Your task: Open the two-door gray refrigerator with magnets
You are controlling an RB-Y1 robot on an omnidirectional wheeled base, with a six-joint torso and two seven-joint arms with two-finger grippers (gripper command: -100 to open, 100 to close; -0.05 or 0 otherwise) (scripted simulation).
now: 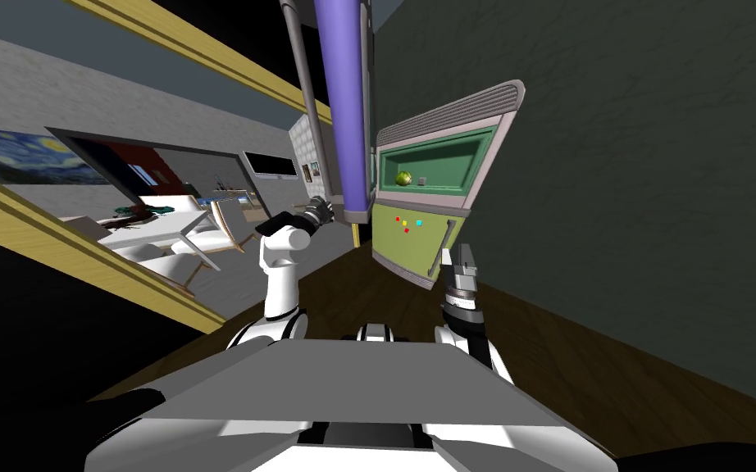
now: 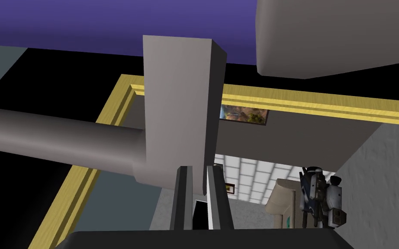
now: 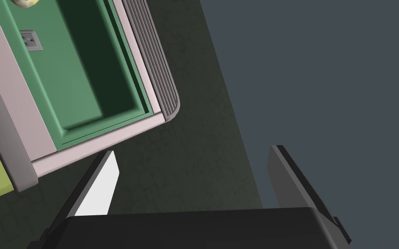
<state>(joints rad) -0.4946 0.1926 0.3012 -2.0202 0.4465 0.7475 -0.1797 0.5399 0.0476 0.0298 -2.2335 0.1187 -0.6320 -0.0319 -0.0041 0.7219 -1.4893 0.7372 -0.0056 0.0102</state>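
While the purple upper door (image 1: 342, 98) of the fridge (image 1: 450, 111) stands swung wide, edge-on to the head camera, the yellow-green lower door (image 1: 405, 242) sits closed. Fridge location: against the dark wall (image 1: 614, 164), ahead and slightly right of the torso. Small magnets (image 1: 405, 222), red, yellow and cyan, sit on the lower door. The exposed green compartment (image 1: 450, 156) contains a yellow-green ball (image 1: 403, 178). Left gripper (image 1: 325, 211): raised at the bottom end of the upper door, fingers (image 2: 185, 194) pressed close on the end post of the grey handle (image 2: 175, 108). Right gripper (image 1: 460, 260): near the lower door's handle side, fingers spread wide, nothing between them.
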